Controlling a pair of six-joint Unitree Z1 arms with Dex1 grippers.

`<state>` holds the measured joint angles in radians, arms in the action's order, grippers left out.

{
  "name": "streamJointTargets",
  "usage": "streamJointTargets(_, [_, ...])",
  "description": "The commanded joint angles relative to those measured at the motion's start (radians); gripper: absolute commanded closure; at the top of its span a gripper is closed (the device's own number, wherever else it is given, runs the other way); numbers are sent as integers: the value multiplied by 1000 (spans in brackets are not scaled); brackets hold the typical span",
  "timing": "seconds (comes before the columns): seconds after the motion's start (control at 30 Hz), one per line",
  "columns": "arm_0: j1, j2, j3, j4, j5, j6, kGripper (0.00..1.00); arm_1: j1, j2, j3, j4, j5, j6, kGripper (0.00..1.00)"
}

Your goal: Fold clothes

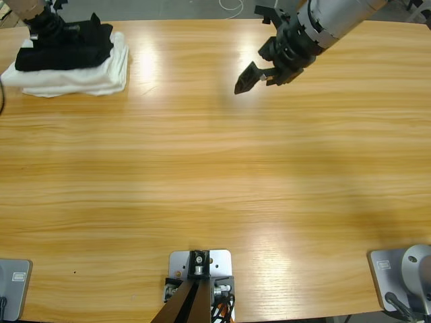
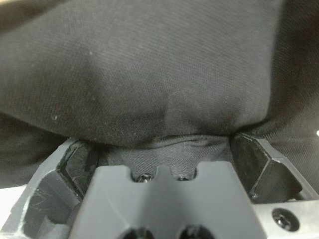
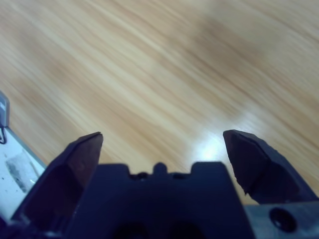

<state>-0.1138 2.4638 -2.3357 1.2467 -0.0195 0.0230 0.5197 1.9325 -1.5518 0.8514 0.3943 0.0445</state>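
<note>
The clothes [image 1: 71, 48] are a black bundle lying on a folded white cloth [image 1: 91, 77] at the table's far left corner. My left gripper [image 1: 48, 28] is down on that bundle. In the left wrist view black fabric [image 2: 159, 74] fills the picture and bulges between the jaws of the left gripper [image 2: 164, 149], which stand wide apart around it. My right gripper [image 1: 254, 75] hangs open above bare wood at the far middle-right, nothing between its jaws. The right wrist view shows that right gripper [image 3: 162, 144] over the plain tabletop.
The long wooden table [image 1: 202, 168] stretches wide in front of both arms. The white cloth lies close to the left and far edges. A white cable [image 1: 232, 7] lies on the floor beyond the far edge.
</note>
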Motion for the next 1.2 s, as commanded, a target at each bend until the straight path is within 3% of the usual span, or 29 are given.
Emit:
streamJointTargets(0.03, [60,291,-341,76,15,-28,9,-27,98,-17,3,28,-9,0])
streamJointTargets(0.37, [21,265,-437,224,12,-57,4,-27,114,-74,35,40,-11,0])
streamJointTargets(0.5, [10,262,-613,221,-40,-46,0,-13,72,-5,41,60,-49,0])
streamJointTargets(0.63, [4,173,-691,223,-38,-43,0,-28,-23,46,80,-32,-49,0])
streamJointTargets(0.83, [-10,-89,-680,269,-37,-43,0,-137,-218,31,204,-163,-51,0])
streamJointTargets(0.9, [-10,-200,-615,337,-37,-44,0,-144,-289,50,240,-219,-49,0])
streamJointTargets(1.03, [-10,-465,-233,350,-35,-29,0,-144,-434,156,252,-228,-10,0])
streamJointTargets(1.2, [6,-922,508,37,-65,-44,0,-144,-582,284,246,-250,63,0])
